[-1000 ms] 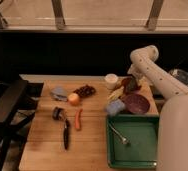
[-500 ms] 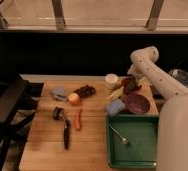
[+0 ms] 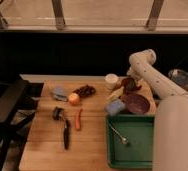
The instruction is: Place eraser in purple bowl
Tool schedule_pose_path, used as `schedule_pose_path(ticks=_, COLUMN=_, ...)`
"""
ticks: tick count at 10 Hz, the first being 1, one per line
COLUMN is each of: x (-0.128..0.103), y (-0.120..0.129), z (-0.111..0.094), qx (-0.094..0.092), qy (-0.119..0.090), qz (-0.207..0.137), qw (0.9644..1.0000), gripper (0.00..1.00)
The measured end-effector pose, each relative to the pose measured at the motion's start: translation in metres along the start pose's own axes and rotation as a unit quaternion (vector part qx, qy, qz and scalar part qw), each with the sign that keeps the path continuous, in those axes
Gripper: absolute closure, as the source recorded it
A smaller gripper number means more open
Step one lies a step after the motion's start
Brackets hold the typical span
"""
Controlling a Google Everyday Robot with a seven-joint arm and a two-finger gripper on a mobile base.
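Whether the gripper (image 3: pixel 133 80) is open, I cannot tell. It hangs right of centre, just upper-left of the purple bowl (image 3: pixel 137 104).

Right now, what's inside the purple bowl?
Nothing visible inside the purple bowl; its interior looks bare. The gripper hangs just behind the bowl; what lies under it is hidden.

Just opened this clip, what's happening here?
The robot's single arm reaches from the right over the wooden table, its gripper low beside the purple bowl, which sits just behind the green tray. The bowl looks empty, so the eraser isn't placed yet; I can't tell whether the gripper holds it.
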Motion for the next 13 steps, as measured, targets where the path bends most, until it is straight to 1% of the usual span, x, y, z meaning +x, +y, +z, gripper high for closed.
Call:
schedule_pose_path(ticks=4, x=0.000, y=0.009, z=0.026, qx=-0.015, qy=-0.007, qz=0.005, qw=0.9999, gripper=0.35)
schedule_pose_path(ticks=5, x=0.000, y=0.010, z=0.029, qx=-0.016, qy=-0.010, qz=0.005, qw=0.9998, gripper=0.38)
schedule_pose_path(ticks=7, x=-0.004, y=0.010, z=0.035, qx=-0.017, qy=-0.017, qz=0.004, qw=0.9997, gripper=0.57)
schedule_pose_path(ticks=9, x=-0.005, y=0.011, z=0.036, qx=-0.018, qy=-0.020, qz=0.002, qw=0.9996, gripper=0.78)
schedule_pose_path(ticks=10, x=-0.006, y=0.010, z=0.033, qx=-0.014, qy=-0.021, qz=0.000, qw=0.9997, gripper=0.88)
schedule_pose_path(ticks=11, x=-0.006, y=0.009, z=0.027, qx=-0.011, qy=-0.015, qz=-0.002, qw=0.9998, gripper=0.96)
schedule_pose_path(ticks=12, x=-0.005, y=0.005, z=0.016, qx=-0.006, qy=-0.007, qz=-0.004, qw=1.0000, gripper=1.00)
schedule_pose_path(ticks=13, x=-0.004, y=0.001, z=0.006, qx=-0.002, qy=0.003, qz=-0.005, qw=1.0000, gripper=1.00)
